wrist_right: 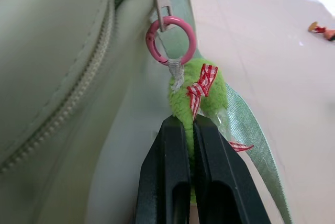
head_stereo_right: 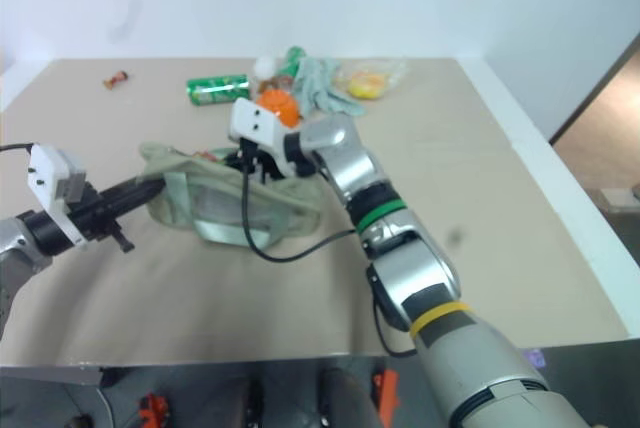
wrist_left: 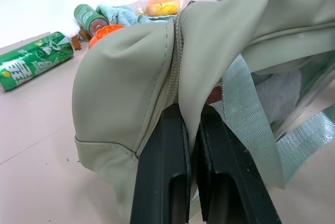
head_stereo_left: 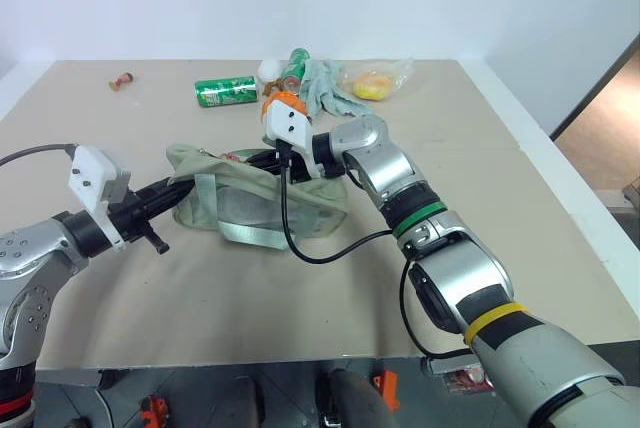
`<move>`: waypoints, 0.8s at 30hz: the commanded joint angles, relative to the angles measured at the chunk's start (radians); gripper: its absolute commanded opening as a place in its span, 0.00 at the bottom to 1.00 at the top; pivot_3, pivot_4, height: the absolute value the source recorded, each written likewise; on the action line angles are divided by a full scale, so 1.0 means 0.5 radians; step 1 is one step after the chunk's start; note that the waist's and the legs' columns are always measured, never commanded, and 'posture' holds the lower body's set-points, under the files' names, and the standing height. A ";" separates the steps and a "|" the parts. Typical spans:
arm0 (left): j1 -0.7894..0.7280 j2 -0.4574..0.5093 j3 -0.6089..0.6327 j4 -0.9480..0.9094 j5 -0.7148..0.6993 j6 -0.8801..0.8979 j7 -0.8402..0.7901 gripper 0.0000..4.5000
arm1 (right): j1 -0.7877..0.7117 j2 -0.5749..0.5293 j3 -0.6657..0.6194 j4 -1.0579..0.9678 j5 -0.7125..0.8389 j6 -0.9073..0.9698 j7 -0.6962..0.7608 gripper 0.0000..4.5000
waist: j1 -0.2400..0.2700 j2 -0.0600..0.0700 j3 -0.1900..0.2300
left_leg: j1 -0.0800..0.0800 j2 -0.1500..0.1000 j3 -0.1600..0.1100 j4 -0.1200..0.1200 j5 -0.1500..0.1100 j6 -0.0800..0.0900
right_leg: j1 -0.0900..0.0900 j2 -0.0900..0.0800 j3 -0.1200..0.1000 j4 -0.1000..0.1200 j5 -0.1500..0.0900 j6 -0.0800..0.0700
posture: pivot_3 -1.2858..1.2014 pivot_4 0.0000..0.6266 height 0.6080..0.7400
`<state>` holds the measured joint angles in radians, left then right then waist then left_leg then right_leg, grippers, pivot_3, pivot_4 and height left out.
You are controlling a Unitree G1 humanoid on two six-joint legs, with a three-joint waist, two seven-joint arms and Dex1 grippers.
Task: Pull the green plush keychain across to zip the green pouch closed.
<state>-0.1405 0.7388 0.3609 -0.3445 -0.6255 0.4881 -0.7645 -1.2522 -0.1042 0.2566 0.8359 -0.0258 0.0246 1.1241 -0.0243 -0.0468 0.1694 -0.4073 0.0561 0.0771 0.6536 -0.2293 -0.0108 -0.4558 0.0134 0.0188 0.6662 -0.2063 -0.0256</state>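
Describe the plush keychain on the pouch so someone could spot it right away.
Find the green pouch mid-table. At its zipper hangs the green plush keychain, pinched by the right hand. It is bright lime fuzz with a red-checked bow on a pink ring.

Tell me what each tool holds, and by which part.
Left tool pinches the green pouch at its zipper-seam end. Right tool pinches the green plush keychain by its fuzzy body.

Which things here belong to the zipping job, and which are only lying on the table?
Belong to the job:
- green pouch, its end pinched by the left gripper
- green plush keychain, pinched by the right gripper

Just lying about:
- green soda can
- grey-green glove
- clear bag with something yellow
- small brown object
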 commanded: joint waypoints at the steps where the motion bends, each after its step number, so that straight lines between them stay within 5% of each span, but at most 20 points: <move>1: -0.025 -0.013 0.019 -0.014 0.026 -0.033 0.050 0.00 | -0.138 -0.027 -0.144 -0.076 0.100 0.000 -0.060 0.00 | 0.000 0.000 0.000 | 0.000 0.000 0.000 0.000 0.000 0.000 | 0.000 0.000 0.000 0.000 0.000 0.000 | 0.52 0.24 1.00; 24: -0.151 -0.078 -0.026 0.124 0.097 -0.038 0.141 0.00 | -0.160 -0.283 -0.312 -0.511 0.246 0.136 -0.256 0.00 | 0.001 0.000 0.000 | 0.000 0.001 0.000 -0.001 0.000 0.000 | -0.001 0.001 0.000 0.000 0.001 -0.001 | 0.52 0.24 1.00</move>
<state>-0.2110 0.6942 0.3396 -0.2905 -0.5870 0.4755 -0.7049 -1.3152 -0.2142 0.1574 0.6331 0.0760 0.1025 1.0299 -0.0240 -0.0468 0.1694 -0.4075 0.0566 0.0771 0.6532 -0.2293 -0.0107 -0.4562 0.0140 0.0187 0.6663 -0.2061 -0.0262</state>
